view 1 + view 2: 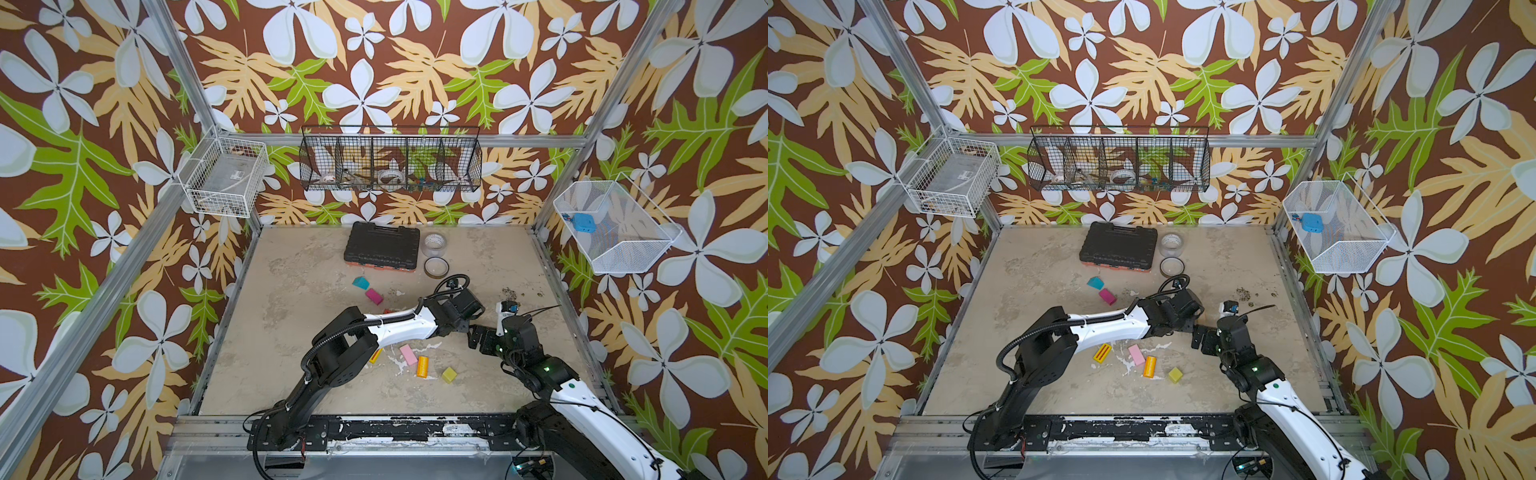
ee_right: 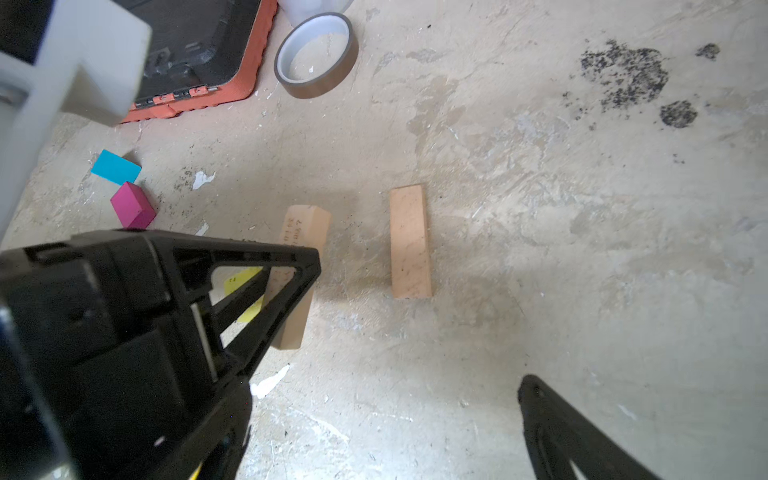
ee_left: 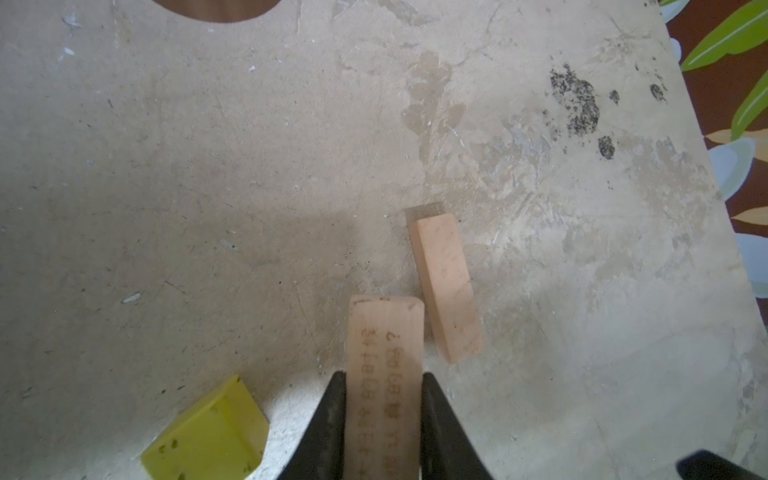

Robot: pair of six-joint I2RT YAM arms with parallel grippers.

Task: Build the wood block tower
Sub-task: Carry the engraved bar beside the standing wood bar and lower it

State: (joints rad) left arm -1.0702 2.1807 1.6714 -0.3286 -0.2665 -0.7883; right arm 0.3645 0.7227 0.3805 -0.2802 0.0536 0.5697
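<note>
Firmly closed, the left gripper (image 3: 384, 388) clamped a printed bar (image 3: 384, 340) by its long sides, its black fingers (image 3: 332, 419) pressed flat against the wood. Whether that bar rested on the table (image 1: 291, 332) or hung just above it could not be told. A plain bar (image 2: 409, 241) lay flat near it, roughly parallel, with a clear gap between the two in the right wrist view. A yellow block (image 3: 208, 436) sat on the table near the gripper, on the side away from the plain bar. The right gripper (image 1: 480, 338) hovered close to the left one with its jaws spread wide and nothing between them; one finger (image 2: 548, 424) showed at the edge of its own camera view. The other visible blocks lay singly on the table, none stacked. A teal wedge (image 1: 360, 283) and a magenta block (image 1: 374, 296) sat just beside each other, near the black case (image 1: 382, 247) and a tape roll (image 1: 436, 267). Nearer the arm bases lay a striped brick (image 1: 1101, 353), a pink block (image 1: 408, 354), an orange cylinder (image 1: 422, 366) and a cube (image 1: 449, 375), close together.
</note>
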